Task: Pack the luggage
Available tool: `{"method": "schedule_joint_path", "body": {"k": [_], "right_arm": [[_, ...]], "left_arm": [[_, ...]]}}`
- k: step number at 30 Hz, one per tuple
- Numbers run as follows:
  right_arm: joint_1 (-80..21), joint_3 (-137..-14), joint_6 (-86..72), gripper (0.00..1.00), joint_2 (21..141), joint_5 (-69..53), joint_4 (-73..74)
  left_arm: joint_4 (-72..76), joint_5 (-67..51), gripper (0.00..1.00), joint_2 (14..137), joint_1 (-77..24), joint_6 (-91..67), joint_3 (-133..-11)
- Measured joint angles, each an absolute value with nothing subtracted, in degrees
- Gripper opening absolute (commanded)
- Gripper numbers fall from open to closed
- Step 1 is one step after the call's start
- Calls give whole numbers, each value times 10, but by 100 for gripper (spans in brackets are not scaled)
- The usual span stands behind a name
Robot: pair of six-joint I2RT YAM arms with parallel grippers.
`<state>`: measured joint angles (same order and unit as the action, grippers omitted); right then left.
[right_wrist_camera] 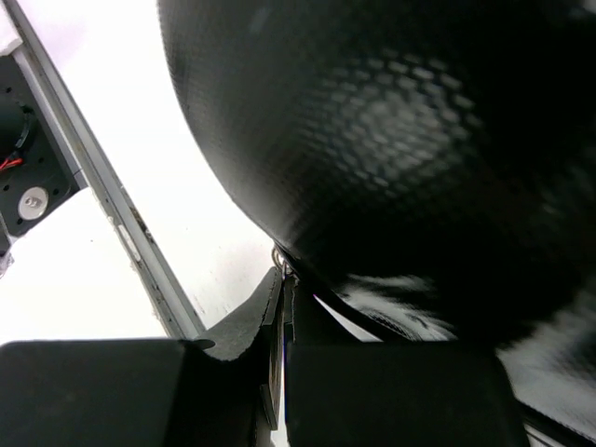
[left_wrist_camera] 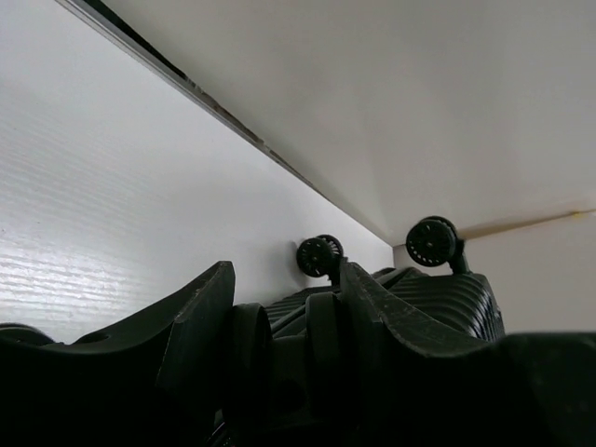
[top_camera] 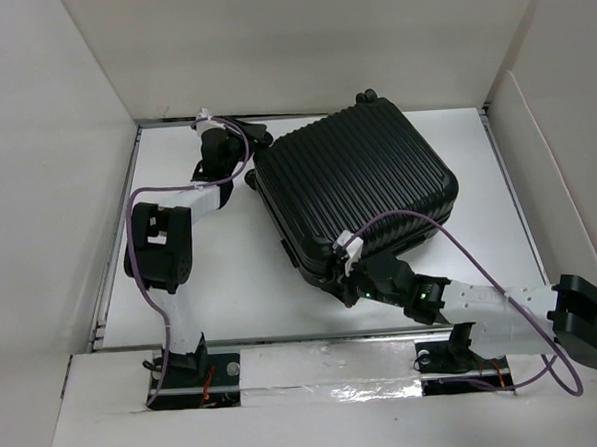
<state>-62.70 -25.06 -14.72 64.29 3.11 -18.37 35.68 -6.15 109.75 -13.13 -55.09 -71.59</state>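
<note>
Luggage (top_camera: 362, 185): closed, flat on surface (top_camera: 230, 257), right of centre. Left end effector (left_wrist_camera: 284, 279) spread astride wheel-end edge, likely bracing. Right end effector (right_wrist_camera: 282, 279) pressed together on apparent zip pull (right_wrist_camera: 279, 256), presumably for zipping.

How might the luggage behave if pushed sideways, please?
The luggage lies flat, so it would probably slide rather than tip. Its caster wheels point sideways, so rolling seems unlikely. Its ribbed shell looks stiff.

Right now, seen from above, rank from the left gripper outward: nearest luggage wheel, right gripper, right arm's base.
From the left gripper:
1. Luggage wheel, right beside it, far-left corner.
2. Right gripper, near edge of the luggage.
3. Right arm's base, near right.
</note>
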Motion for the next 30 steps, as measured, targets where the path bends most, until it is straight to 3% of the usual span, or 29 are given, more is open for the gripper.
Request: {"method": "schedule_joint_path", "body": {"k": [4, 12, 18, 26, 30], "right_arm": [[-591, -230, -153, 0, 609, -6, -170], [-423, -219, -145, 0, 569, -105, -108], [-313, -245, -135, 0, 576, -77, -86], [-487, -246, -145, 0, 659, 116, -168], [-509, -253, -144, 0, 657, 158, -160]], "left_arm": [[435, -66, 0, 1071, -114, -573, -642], [607, 5, 0, 886, -49, -614, -342], [642, 60, 0, 723, -70, -618, -174], [497, 152, 0, 523, -63, -579, -125], [432, 165, 0, 470, -60, -571, -124]]}}
